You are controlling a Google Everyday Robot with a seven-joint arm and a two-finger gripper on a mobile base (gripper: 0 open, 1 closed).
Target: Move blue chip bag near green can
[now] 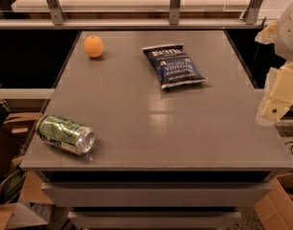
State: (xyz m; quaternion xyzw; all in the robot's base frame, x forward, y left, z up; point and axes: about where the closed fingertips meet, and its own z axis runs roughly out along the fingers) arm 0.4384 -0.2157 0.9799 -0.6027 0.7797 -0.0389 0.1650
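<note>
The blue chip bag (174, 64) lies flat on the grey table (151, 123), at the back and right of centre, with its white lettering facing up. The green can (65, 134) lies on its side near the table's front left corner, its silver end pointing right. My gripper (276, 102) is a cream-coloured shape at the far right, past the table's right edge. It is well to the right of the bag, apart from it, and nothing shows in it.
A round orange fruit (94, 46) sits at the back left of the table. Metal rails and posts (174, 6) run behind the table. Cardboard boxes (10, 195) lie on the floor at the front left and one (280, 202) at the front right.
</note>
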